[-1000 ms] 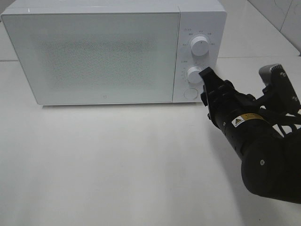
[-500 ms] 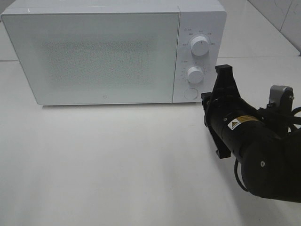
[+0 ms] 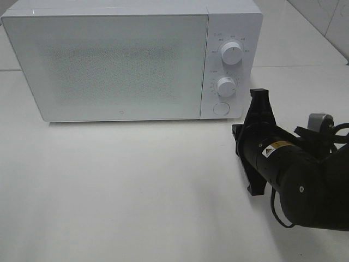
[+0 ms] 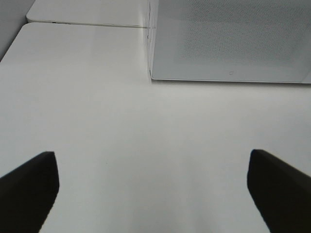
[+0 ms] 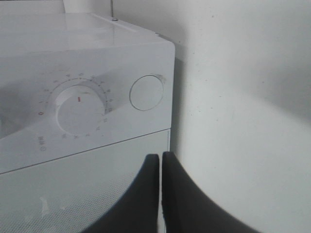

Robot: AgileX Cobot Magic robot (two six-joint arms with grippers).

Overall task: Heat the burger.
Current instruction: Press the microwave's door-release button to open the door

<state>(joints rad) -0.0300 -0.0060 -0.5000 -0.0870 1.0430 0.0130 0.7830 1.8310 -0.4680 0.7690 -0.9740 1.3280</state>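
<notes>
Table [image 3: 136, 191]: white, takes up the near ground of the high view.

Left gripper [image 4: 150, 154]: seen in its wrist view only. Fingers [image 4: 29, 189] stand wide apart above the table with only tabletop showing between them. The microwave's [image 4: 228, 43] front lower corner lies well beyond the tips.

Right arm [image 3: 305, 185]: black, low at the right of the high view, above the table and angled toward the microwave's control side. It touches nothing that I can see.

Right gripper [image 5: 159, 160]: fingers pressed together, with only a thin seam between them and nothing clamped. In its wrist view the tips sit in front of the panel, near the lower knob [image 5: 80, 109] and the round button [image 5: 146, 92], with no contact visible.

Microwave [image 3: 109, 65]: white, at the back of the table. Door [image 3: 109, 63] shut, its speckled window opaque. Panel on the right: upper knob [image 3: 231, 54], lower knob [image 3: 225, 86] and button [image 3: 220, 108], top to bottom.

Burger: not visible in any view, so I cannot tell where it is.
</notes>
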